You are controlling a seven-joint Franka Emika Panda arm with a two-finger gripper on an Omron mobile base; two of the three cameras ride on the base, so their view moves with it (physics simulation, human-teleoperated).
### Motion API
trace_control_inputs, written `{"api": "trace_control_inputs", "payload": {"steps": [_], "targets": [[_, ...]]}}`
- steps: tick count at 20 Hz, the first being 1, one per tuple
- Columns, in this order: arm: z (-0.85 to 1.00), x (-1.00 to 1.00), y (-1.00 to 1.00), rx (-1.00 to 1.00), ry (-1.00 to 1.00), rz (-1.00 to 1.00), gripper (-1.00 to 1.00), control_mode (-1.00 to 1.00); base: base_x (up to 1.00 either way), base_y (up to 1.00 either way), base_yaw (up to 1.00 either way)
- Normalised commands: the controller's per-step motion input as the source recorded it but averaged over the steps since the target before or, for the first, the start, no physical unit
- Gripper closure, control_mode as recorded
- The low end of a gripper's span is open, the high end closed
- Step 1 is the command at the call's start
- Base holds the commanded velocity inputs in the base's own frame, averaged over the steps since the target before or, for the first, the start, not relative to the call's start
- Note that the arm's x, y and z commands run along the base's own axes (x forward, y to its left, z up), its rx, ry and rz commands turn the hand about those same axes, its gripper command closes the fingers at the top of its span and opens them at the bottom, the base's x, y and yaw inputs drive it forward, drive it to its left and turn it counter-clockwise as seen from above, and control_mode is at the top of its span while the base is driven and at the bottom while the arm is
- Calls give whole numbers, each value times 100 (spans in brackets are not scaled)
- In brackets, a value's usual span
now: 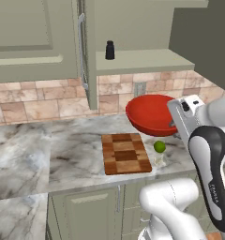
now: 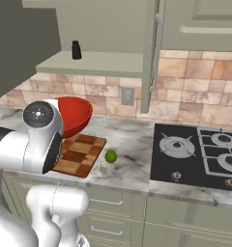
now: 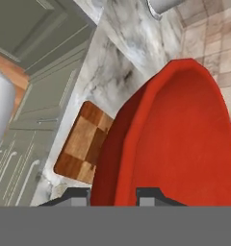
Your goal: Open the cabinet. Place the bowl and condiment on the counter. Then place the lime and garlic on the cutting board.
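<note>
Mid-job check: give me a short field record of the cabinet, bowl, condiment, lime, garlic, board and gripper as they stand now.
cabinet: open, doors swung out
condiment: black bottle upright on the cabinet shelf
bowl: red bowl held tilted above the counter, behind the cutting board
gripper: jaws clamped on the bowl's rim
cutting board: flat on the counter, nothing on it
lime: on the counter, just off the board's right edge
garlic: pale lump in front of the lime, faint, off the board

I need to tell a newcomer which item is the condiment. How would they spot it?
Look up into the open sage-green cabinet above the marble counter. The condiment stands alone on its shelf: a small slim black bottle with a narrower cap, far smaller than the red bowl below.
</note>
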Motion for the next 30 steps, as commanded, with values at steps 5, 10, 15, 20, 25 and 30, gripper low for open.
{"api": "trace_control_inputs", "payload": {"steps": [5,10,15,20,25,30], "targets": [[-31,-2,29,4,-1,4,100,-100,0,0,0],[-33,0,27,6,-3,4,100,-100,0,0,0],[-29,8,24,7,-5,3,100,-100,0,0,0],[-21,21,17,2,-8,0,100,-100,0,0,0],[-17,27,14,0,-9,0,100,-100,0,0,0],[-26,24,21,0,-4,0,100,-100,0,0,0]]}}
